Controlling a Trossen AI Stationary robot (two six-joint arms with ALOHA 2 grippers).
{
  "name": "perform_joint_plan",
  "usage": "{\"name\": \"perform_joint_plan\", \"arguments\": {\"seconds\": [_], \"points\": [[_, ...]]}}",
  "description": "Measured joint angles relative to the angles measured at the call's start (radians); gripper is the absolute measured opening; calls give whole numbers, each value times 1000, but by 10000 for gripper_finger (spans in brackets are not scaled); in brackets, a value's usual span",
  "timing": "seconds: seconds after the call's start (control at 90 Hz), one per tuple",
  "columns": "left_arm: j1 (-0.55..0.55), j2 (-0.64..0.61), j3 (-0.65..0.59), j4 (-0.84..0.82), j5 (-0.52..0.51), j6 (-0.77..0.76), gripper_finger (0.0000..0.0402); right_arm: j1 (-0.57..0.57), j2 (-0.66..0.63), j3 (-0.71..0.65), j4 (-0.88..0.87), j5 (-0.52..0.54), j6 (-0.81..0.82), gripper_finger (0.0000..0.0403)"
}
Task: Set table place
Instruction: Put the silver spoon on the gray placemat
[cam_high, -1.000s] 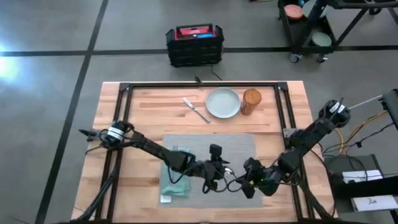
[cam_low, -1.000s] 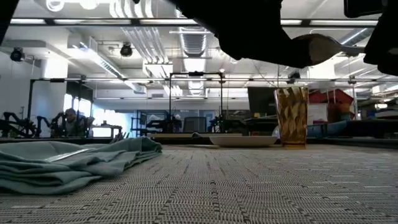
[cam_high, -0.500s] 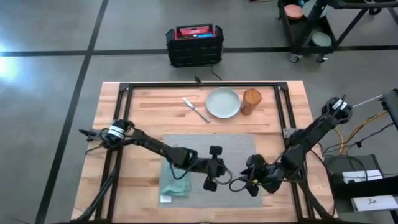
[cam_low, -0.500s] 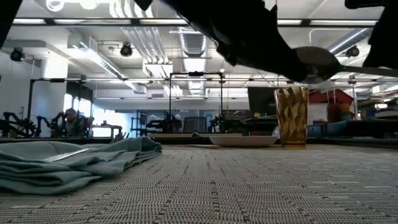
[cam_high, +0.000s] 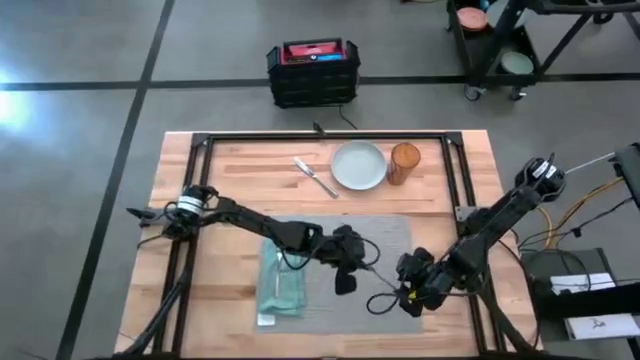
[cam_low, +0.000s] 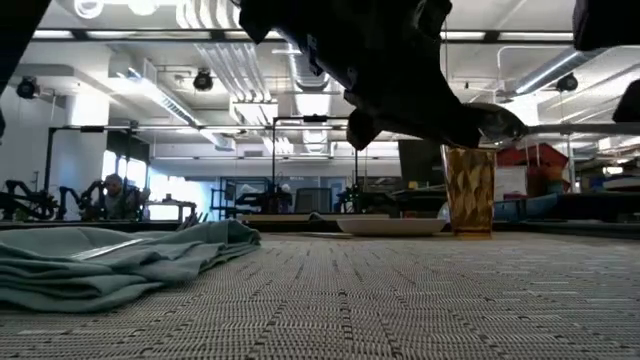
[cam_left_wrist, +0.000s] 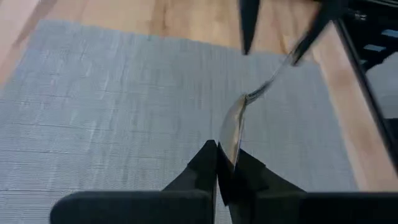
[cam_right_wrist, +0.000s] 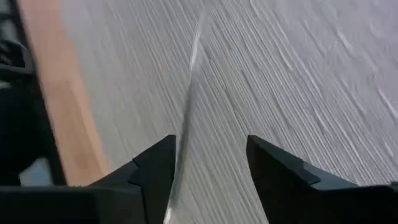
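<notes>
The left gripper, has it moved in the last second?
Yes. In the high view the left gripper has pulled away from the near placemat edge, toward the plate, shut on the spoon.

Bright ceiling lights, blurred wrist views.

2 dark, near-black jointed arms, each with a pale silvery band at 1 joint by its base and thin dark cables trailing off; left gripper (cam_left_wrist: 219, 163) and right gripper (cam_right_wrist: 208, 163) both have 2 black, wedge-shaped, matte fingers tapering to narrow tips.
</notes>
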Motion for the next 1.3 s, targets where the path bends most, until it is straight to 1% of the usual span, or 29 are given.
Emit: {"name": "perform_joint_plan", "arguments": {"seconds": [0.1, 0.222, 0.322, 0.444, 0.489, 0.633, 0.744, 0.844, 1.022, 1.156, 1.211, 1.3], "points": [[1, 0, 0, 1, 0, 1, 0, 1, 2, 0, -5, -30, 2, 155], [0, 0, 0, 0, 0, 1, 0, 1, -1, 0, 0, -37, 7, 124], [1, 0, 0, 0, 0, 1, 0, 1, 1, 0, 4, -37, 7, 84], [1, 0, 0, 0, -2, 2, 0, 1, 2, 0, 29, -30, 4, 21], [1, 0, 0, -1, -1, 1, 0, 1, 2, 0, 39, -28, -2, 10], [1, 0, 0, 0, -4, 1, 1, 1, 2, 0, 43, -24, 9, 8], [0, 0, 0, 2, -1, -16, 16, 2, 2, -1, 43, -11, 44, 3], [-1, -1, 0, 7, 0, -26, 44, 9, 2, -1, 56, 10, 88, 1], [6, -23, 0, -31, -1, -35, 114, 49, 2, -1, 51, 0, 193, 1], [10, -71, 0, -123, -14, -37, 157, 87, 2, -1, 9, 10, 326, 1], [10, -95, 0, -169, -47, -58, 170, 109, 2, -2, -20, 40, 412, 0], [-3, -132, -2, -260, -124, -99, 184, 144, 2, -11, -30, 117, 578, 0]]}}
